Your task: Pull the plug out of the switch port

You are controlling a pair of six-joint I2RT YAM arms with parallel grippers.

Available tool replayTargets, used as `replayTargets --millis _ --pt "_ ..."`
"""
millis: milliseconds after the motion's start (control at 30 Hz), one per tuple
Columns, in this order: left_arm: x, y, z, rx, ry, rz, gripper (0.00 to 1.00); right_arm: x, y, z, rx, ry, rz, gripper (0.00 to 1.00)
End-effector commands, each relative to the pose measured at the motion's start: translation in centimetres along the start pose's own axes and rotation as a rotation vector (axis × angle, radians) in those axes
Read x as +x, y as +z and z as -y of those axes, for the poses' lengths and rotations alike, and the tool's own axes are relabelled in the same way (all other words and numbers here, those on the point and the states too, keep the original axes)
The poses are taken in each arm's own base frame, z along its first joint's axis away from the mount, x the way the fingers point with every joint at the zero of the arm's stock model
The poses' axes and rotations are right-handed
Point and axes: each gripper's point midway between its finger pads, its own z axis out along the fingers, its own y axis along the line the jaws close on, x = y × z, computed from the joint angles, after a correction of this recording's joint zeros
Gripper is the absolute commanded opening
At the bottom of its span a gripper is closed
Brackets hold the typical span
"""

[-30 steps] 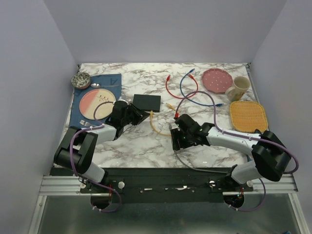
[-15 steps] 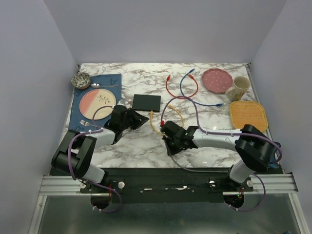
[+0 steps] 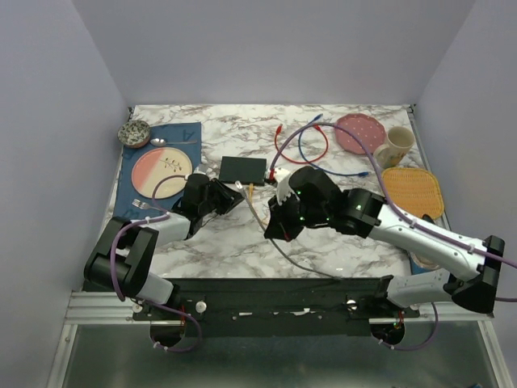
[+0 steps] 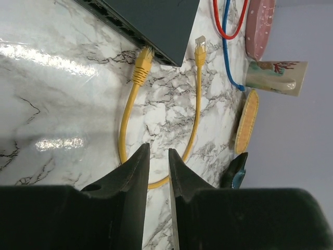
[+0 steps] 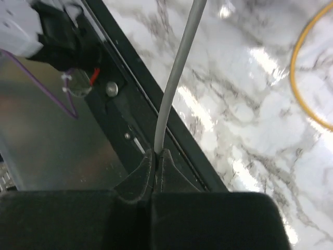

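Observation:
The switch (image 3: 242, 168) is a flat black box lying mid-table; in the left wrist view the switch (image 4: 156, 21) fills the top. A yellow plug (image 4: 143, 57) sits in a port on its edge. Its yellow cable (image 4: 125, 130) loops round to a loose plug (image 4: 200, 44) beside the box. My left gripper (image 4: 158, 155) hovers near the cable loop, its jaws a narrow gap apart and holding nothing; from above, the left gripper (image 3: 233, 198) is just left of the plug. My right gripper (image 5: 157, 153) is shut on a grey cable (image 5: 177, 78), and the right gripper (image 3: 275, 229) is below the switch.
Red cable (image 3: 279, 149) and blue cable (image 3: 311, 145) lie behind the right arm. A pink plate (image 3: 358, 132), mug (image 3: 394, 145) and orange mat (image 3: 412, 192) are at the right. A plate (image 3: 160, 171) on a blue placemat and a bowl (image 3: 134, 132) are at the left.
The right arm swung left and up toward the switch, and its gripper went from open to shut on the grey cable. The left arm barely moved.

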Motion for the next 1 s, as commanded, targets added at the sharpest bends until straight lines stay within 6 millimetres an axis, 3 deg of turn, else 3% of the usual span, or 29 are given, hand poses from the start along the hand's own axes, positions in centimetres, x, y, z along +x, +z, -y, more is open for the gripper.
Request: replayTargets --millis 0,100,133,200,233,300,333,367,433,467,533,567,633,667,767,900,933,967 --pt "-1.5 -0.5 1.7 0.019 0.028 0.055 0.29 -4.4 -3.3 3.5 0.274 -0.034 0.164 0.01" --pt "-1.8 -0.7 1.8 0.015 0.026 0.073 0.29 -8.1 -5.5 8.0 0.552 0.048 0.324 0.01" --pt "-1.8 -0.8 1.7 0.010 0.017 0.078 0.29 -9.3 -6.3 10.4 0.699 0.061 0.379 0.01" --pt "-2.0 -1.0 1.4 -0.002 0.009 0.092 0.29 -12.0 -7.5 13.1 0.808 0.076 0.462 0.01" --pt "-2.0 -1.1 1.1 -0.016 0.005 0.094 0.29 -13.7 -7.0 14.4 0.854 0.084 0.463 0.01" --pt "-2.1 -1.3 0.9 -0.028 0.007 0.104 0.29 -15.4 -7.7 18.5 0.970 0.091 0.432 0.01" --pt "-2.0 -1.3 0.5 -0.046 0.008 0.098 0.29 -18.1 -9.2 19.0 1.003 0.099 0.479 0.01" --pt "-2.0 -1.4 0.5 -0.049 0.014 0.101 0.29 -17.9 -7.5 22.6 1.076 0.113 0.399 0.01" --pt "-2.0 -1.6 0.4 -0.051 0.014 0.102 0.30 -18.8 -7.6 25.2 1.124 0.124 0.359 0.01" --pt "-2.0 -1.6 0.2 -0.054 0.010 0.101 0.30 -20.0 -8.7 27.2 1.142 0.162 0.383 0.01" --pt "-1.8 -1.5 0.2 -0.051 0.007 0.093 0.30 -19.5 -6.3 30.4 1.113 0.212 0.329 0.01" --pt "-1.7 -1.5 0.0 -0.054 0.006 0.087 0.30 -20.2 -7.3 32.3 1.119 0.254 0.355 0.01" --pt "-1.5 -1.3 -0.3 -0.058 0.005 0.075 0.30 -19.8 -5.3 35.0 1.091 0.286 0.319 0.01" --pt "-1.4 -1.3 -0.4 -0.061 0.005 0.072 0.30 -19.5 -5.7 36.5 1.102 0.308 0.313 0.16" --pt "-1.5 -1.1 -0.8 -0.072 0.004 0.067 0.29 -19.0 -5.4 38.1 1.109 0.368 0.308 0.43" --pt "-1.9 -0.8 -0.6 -0.072 -0.001 0.073 0.29 -19.0 -4.8 36.5 1.049 0.386 0.352 0.55" --pt "-2.0 -0.7 -0.4 -0.072 -0.003 0.072 0.30 -17.6 -3.9 36.2 1.035 0.389 0.325 0.55" --pt "-2.1 -0.7 -0.2 -0.068 -0.005 0.075 0.30 -18.4 -4.3 34.3 1.002 0.375 0.362 0.55"
